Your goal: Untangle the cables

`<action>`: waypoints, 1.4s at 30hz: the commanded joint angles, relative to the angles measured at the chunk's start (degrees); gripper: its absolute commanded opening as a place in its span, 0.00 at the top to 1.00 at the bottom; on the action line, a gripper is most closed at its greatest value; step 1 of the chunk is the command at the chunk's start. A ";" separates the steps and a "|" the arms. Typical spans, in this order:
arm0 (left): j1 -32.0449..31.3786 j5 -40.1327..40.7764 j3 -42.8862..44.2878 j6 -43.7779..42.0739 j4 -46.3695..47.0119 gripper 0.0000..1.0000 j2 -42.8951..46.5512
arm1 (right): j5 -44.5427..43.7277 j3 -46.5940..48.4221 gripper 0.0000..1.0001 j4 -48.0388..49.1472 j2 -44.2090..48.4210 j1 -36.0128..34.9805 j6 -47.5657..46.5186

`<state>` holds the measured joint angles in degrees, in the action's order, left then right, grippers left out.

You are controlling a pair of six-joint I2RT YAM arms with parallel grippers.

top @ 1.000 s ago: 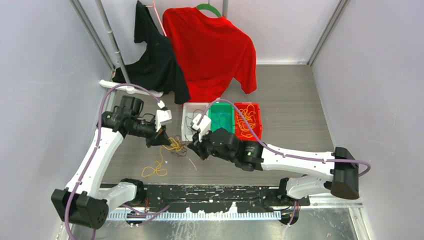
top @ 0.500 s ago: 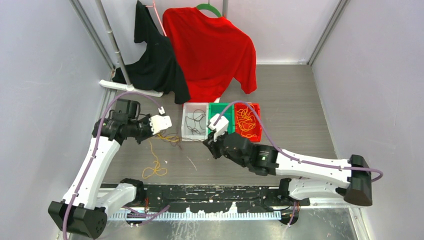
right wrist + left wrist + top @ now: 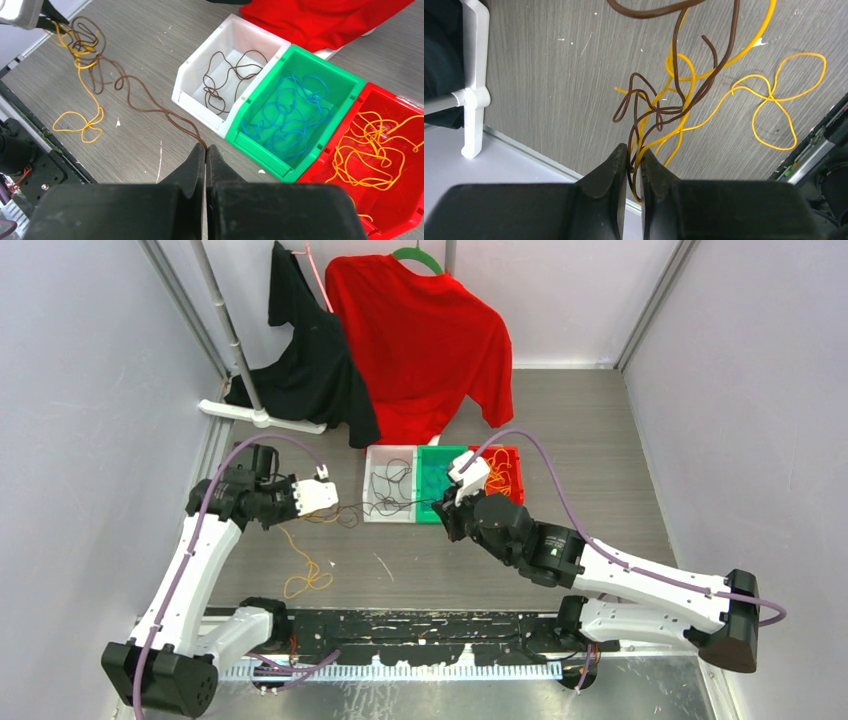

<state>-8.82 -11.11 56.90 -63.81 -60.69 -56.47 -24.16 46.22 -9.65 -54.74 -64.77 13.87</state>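
Cables (image 3: pixel 659 112), brown and yellow, knotted together just ahead of my left gripper (image 3: pixel 633 159), whose jaws stand a narrow slit apart with strands of both colours running through the slit; I cannot tell whether they are pinched or lying loose there. My right gripper (image 3: pixel 205 148) is closed tight on the end of one brown cable (image 3: pixel 145 102), which runs from its fingertips away to the far left, in slack waves over the table (image 3: pixel 150 30), into that same knot. The white bin (image 3: pixel 195 107), just ahead of the right gripper and holding other brown strands, is by my judgement where this one belongs. A yellow cable (image 3: pixel 774 100) trails in loops on the table beyond the left gripper. Step in hand, as I read it: drawing the brown strand out of the knot. To do it well I would pull slowly with the right arm along the strand's own line, have the left hold the yellow only, and stop as soon as the knot tightens or lifts as one lump, since a hard pull would cinch it
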 commanded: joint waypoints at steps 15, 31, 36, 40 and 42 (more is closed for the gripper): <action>8.20 -0.32 -6.10 -8.88 2.01 0.57 1.70 | 0.26 10.62 0.99 -4.46 8.89 12.49 -1.01; 8.49 -27.86 11.79 -0.75 -17.56 0.37 -1.17 | 12.93 17.58 0.99 -2.43 -4.88 12.52 0.76; 10.62 -27.80 14.01 4.40 -13.65 0.35 -3.93 | 6.68 24.32 0.99 -6.32 -18.28 12.48 -1.46; 14.29 -25.96 13.32 3.33 -12.22 0.35 -6.39 | 1.38 29.86 0.99 -7.68 -29.74 12.49 -4.29; 16.20 -24.55 12.17 3.32 -10.11 0.35 -7.33 | 1.60 31.69 0.99 -6.66 -33.48 12.48 -5.44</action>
<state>4.21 -36.05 69.41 -61.63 -74.61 -62.37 -18.59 73.21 -16.19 -83.02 -52.38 11.90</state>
